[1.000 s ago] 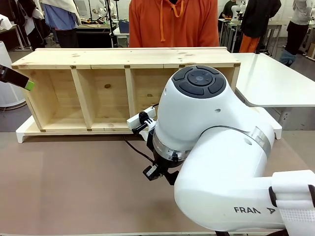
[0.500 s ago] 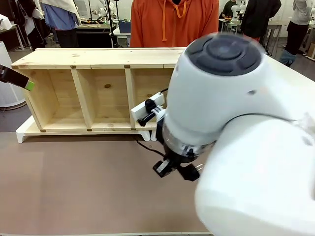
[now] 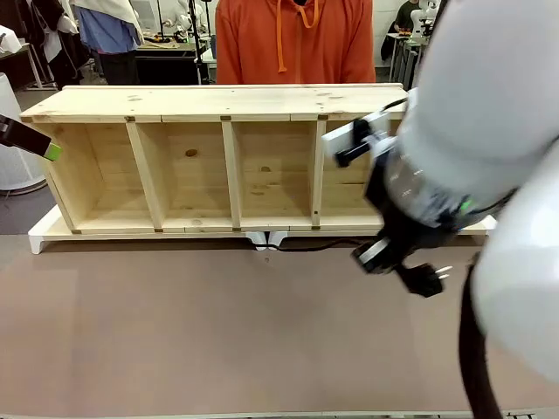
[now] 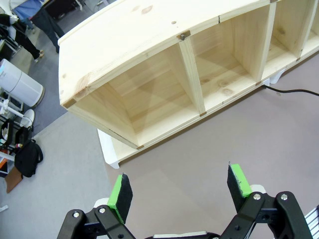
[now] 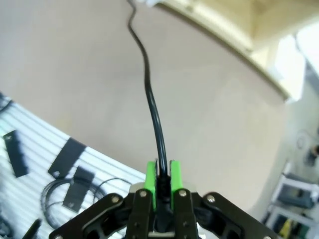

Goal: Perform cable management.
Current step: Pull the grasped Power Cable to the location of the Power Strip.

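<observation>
My right gripper (image 5: 162, 181) is shut on the cable (image 5: 149, 94), a thin black cord that runs away from the green pads across the brown tabletop. In the front view that gripper (image 3: 409, 264) is held high over the table's right part, and the black two-pin plug (image 3: 427, 279) sticks out below it. From there the cable (image 3: 314, 246) lies along the foot of the wooden shelf (image 3: 227, 105) toward its middle. My left gripper (image 4: 179, 186) is open with nothing between its pads, above the table in front of the shelf's left end (image 4: 149, 99).
The long wooden shelf with several open compartments lies across the far half of the table on white feet (image 3: 39, 237). A person in an orange hoodie (image 3: 293, 44) stands behind it. The brown tabletop (image 3: 175, 332) is bare in front. A white side table (image 5: 286, 64) adjoins at the right.
My right arm has swung from the table's middle to the right, carrying the plug end with it. The cable now lies drawn out along the shelf's foot. The left gripper has not moved.
</observation>
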